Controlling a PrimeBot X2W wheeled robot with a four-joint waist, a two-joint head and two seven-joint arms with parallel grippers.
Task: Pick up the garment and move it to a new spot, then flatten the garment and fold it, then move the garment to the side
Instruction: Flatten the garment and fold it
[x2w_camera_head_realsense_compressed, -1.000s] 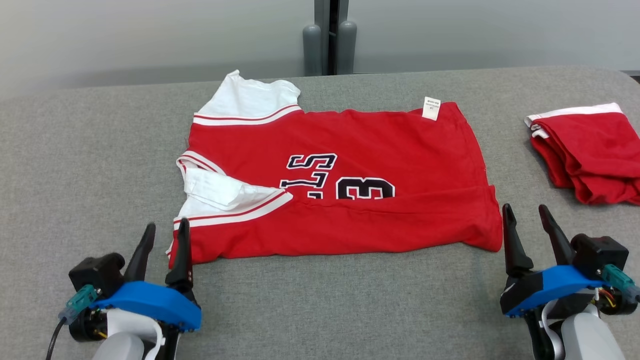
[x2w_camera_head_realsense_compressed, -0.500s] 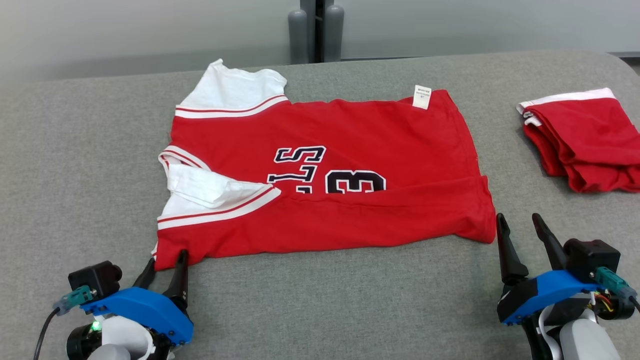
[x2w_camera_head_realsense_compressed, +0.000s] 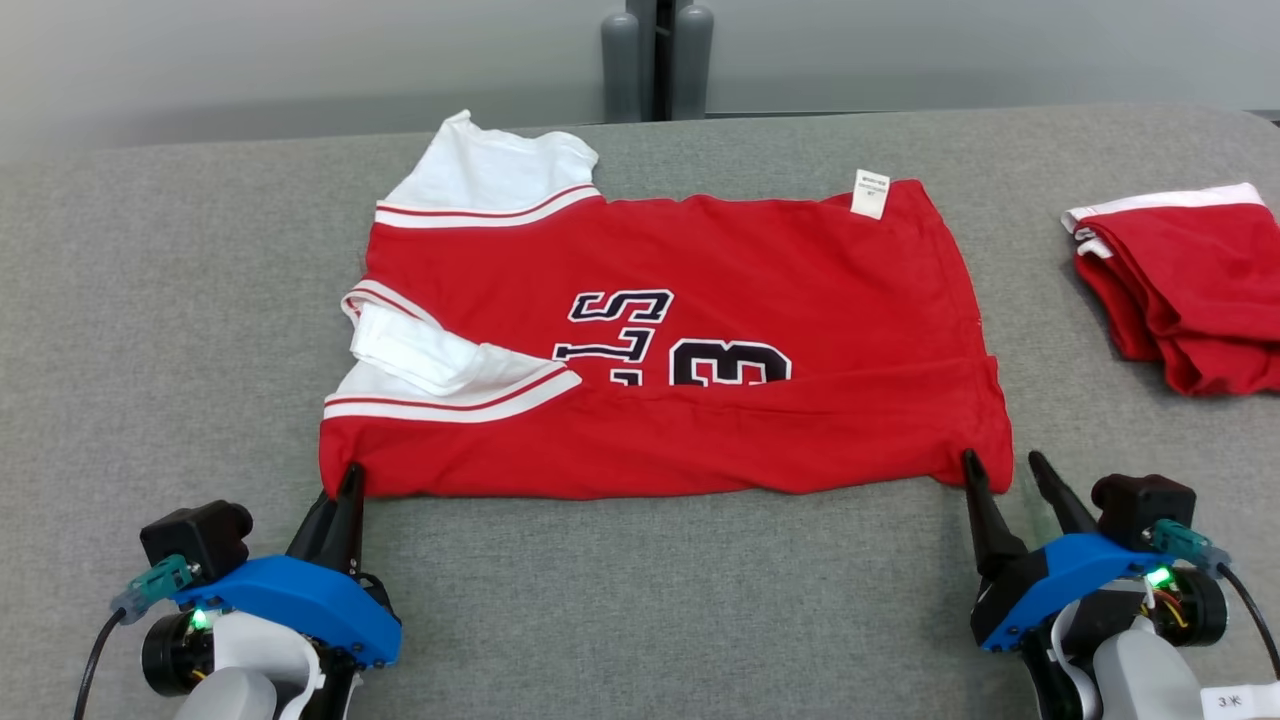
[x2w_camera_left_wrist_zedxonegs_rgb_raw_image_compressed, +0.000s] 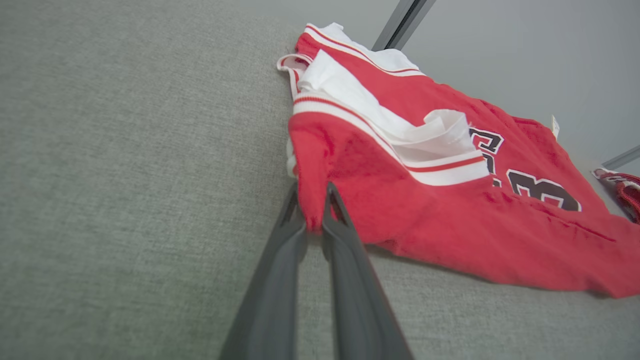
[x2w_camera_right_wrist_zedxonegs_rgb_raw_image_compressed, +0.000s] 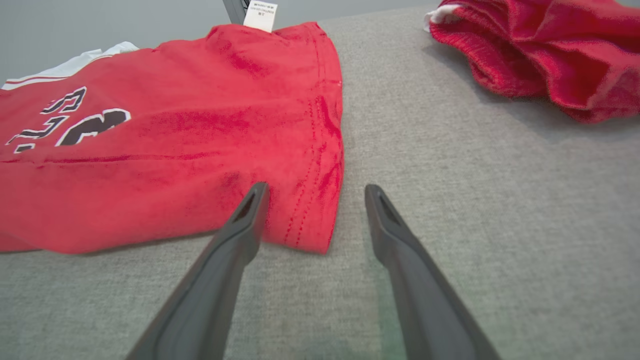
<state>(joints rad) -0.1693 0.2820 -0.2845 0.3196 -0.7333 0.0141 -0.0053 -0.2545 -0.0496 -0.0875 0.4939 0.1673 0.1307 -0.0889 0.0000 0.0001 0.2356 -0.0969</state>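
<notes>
Two grippers sit low in the head view. My left gripper (x2w_camera_head_realsense_compressed: 346, 482) is pinched tight on the lower-left corner of the red garment (x2w_camera_head_realsense_compressed: 680, 340), which lies spread mid-frame on the grey worktop (x2w_camera_head_realsense_compressed: 650, 600). My right gripper (x2w_camera_head_realsense_compressed: 1002, 462) stands wide apart, straddling the lower-right corner (nothing clamped).

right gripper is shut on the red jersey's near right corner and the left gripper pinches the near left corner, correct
Not shut: the right gripper stands open, fingers either side of the near right corner of the red jersey, as the right wrist view shows. The left gripper does pinch the near left corner.
</notes>
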